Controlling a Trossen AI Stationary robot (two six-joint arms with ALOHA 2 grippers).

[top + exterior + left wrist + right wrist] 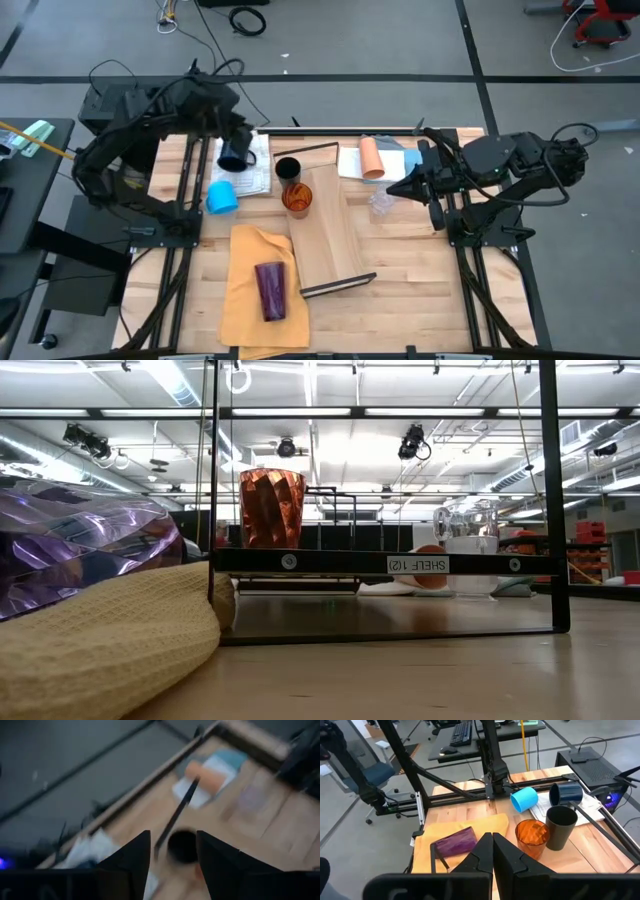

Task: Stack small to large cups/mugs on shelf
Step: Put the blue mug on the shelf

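The shelf (325, 230) is a pale plank with dark end bars. The black cup (288, 168) and the orange tumbler (297, 198) stand upright on its far end. The navy mug (235, 155) lies on white papers, and the bright blue mug (221, 196) lies on its side on the table. The purple tumbler (271, 290) lies on the yellow cloth, the peach cup (372, 157) on folded cloths, and the clear cups (381, 203) sit right of the shelf. My left gripper (172, 865) is open high above the navy mug, facing the black cup (182, 847). My right gripper (492, 847) is shut, above the table by the clear cups.
A mustard-yellow cloth (260, 285) covers the near-left part of the table beside the shelf. White and blue folded cloths (395, 160) lie at the far right. The arms' frames stand along the left and right table edges. Bare wood shows near right (420, 290).
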